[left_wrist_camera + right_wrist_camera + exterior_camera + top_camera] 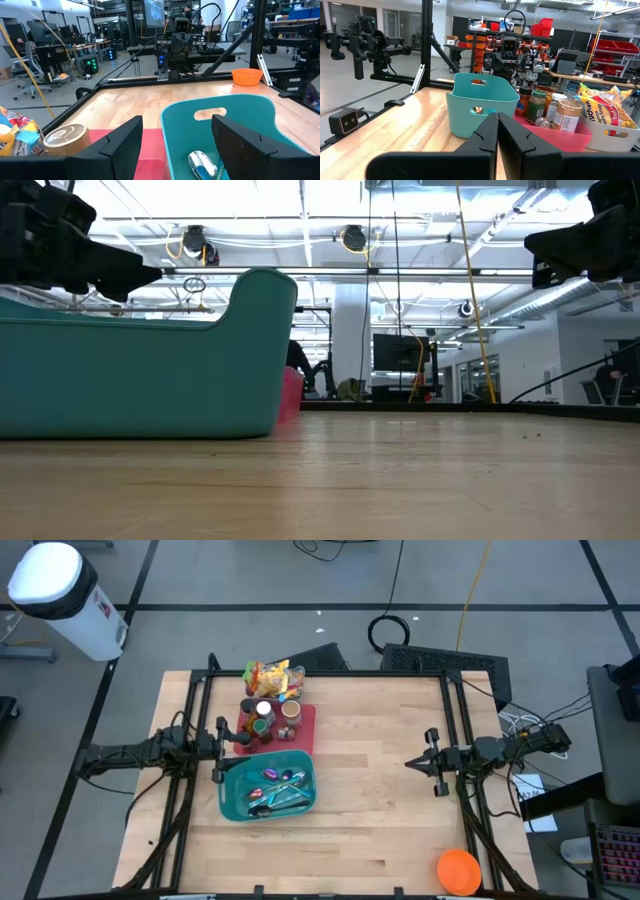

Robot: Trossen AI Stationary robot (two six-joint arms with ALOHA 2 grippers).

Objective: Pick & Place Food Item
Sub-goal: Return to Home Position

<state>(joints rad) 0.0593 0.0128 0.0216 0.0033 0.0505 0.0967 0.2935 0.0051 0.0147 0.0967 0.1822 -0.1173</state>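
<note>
Counter (380, 820) of pale wood, seen from above, with two dark arms reaching in from opposite sides. Nearest the front edge, toward the right-hand corner, lies an orange bowl (459, 870), well apart from everything else.

Farther in, on the left half, stands the blue bin (232, 802), upright and teal in tone, with a slot handle in its end wall. Inside it rest several spoons (278, 790) of mixed colours, lying crossed on the bin floor.

The left end effector (240, 750) hangs above the bin's far left corner, where the bin meets the red tray (306, 720). It is released: in the left wrist view its fingers (122, 147) stand wide apart and grasp nothing, one over the tray and one over the bin.

The right end effector (412, 763) hovers over bare wood on the right half, well apart from the bin. It is clenched and empty: in the right wrist view its fingers (485, 135) meet edge to edge.

The red tray touches the bin's far side and carries upright jars (268, 718). Just behind it sits a white basket (620, 136) holding snack bags (270, 675).

Beyond the counter, a white waste bin (55, 590) stands on the grey floor.
</note>
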